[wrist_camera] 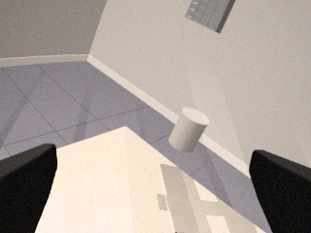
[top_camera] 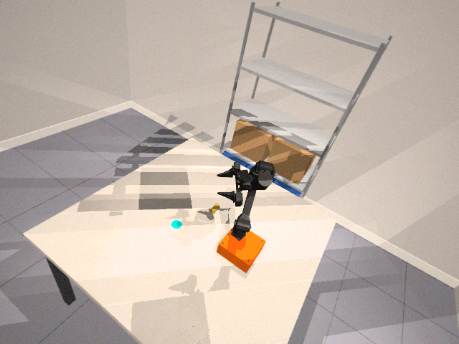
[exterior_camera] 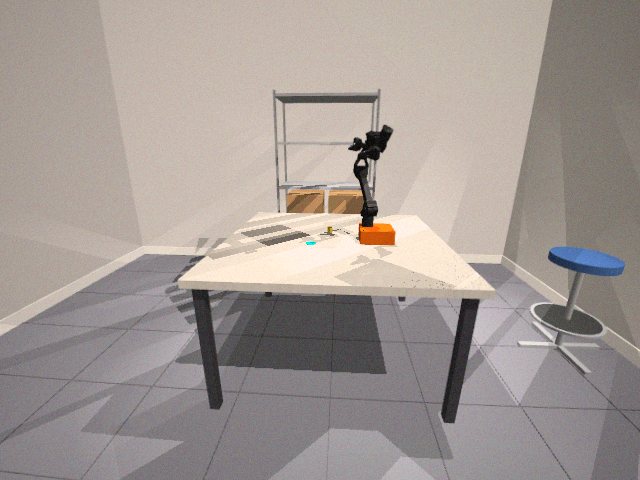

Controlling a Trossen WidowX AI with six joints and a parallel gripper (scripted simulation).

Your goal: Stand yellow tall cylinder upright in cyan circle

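One yellow cylinder point(top_camera: 215, 208) point(exterior_camera: 329, 230) is observed on the tabletop point(top_camera: 148, 259) point(exterior_camera: 310, 271) point(wrist_camera: 92, 194), apart from the cyan circle point(top_camera: 176, 224) point(exterior_camera: 310, 243), with the open end effector point(top_camera: 217, 184) point(exterior_camera: 352, 147) point(wrist_camera: 155, 159) positioned well above both.

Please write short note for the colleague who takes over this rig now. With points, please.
Black end effector point(top_camera: 217, 183) point(exterior_camera: 351, 147) point(wrist_camera: 155, 159): open, empty, raised above the table.
Small yellow cylinder point(top_camera: 214, 208) point(exterior_camera: 329, 230): on the table, outside the flat cyan circle point(top_camera: 176, 224) point(exterior_camera: 310, 243); its pose is hard to tell.
Done: no placement in the circle.
Left: grasp, stand upright inside circle, release, withdraw.
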